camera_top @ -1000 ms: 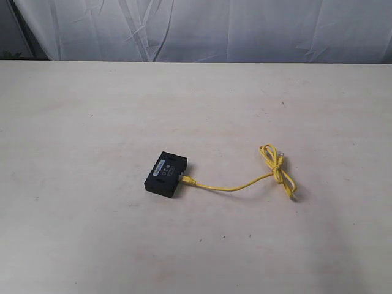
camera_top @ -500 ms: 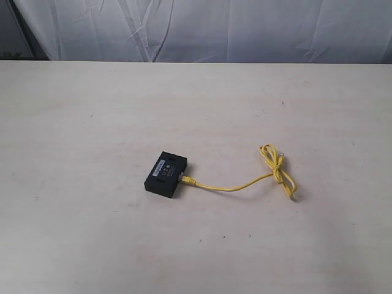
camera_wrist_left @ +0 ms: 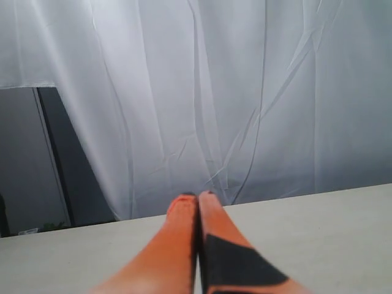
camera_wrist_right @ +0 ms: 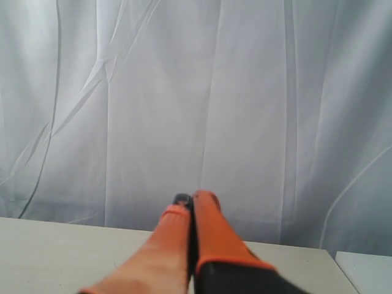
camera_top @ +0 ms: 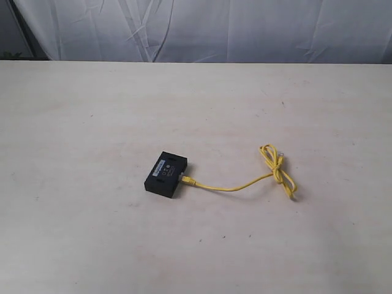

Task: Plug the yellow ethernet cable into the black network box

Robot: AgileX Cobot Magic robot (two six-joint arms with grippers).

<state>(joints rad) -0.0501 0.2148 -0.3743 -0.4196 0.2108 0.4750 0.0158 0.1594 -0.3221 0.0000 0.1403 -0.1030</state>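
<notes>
Exterior view: yellow cable (camera_top: 233,188) on the worktop (camera_top: 92,122), plug against the black box (camera_top: 166,174), cord running off to the right; the two grippers, out of this view, are clenched empty, well apart from both.

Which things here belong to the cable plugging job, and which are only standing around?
For the job:
- yellow cable, one end at the box
- black box
- left gripper and right gripper, both shut

Only surroundings:
- table
- white curtain behind it
</notes>
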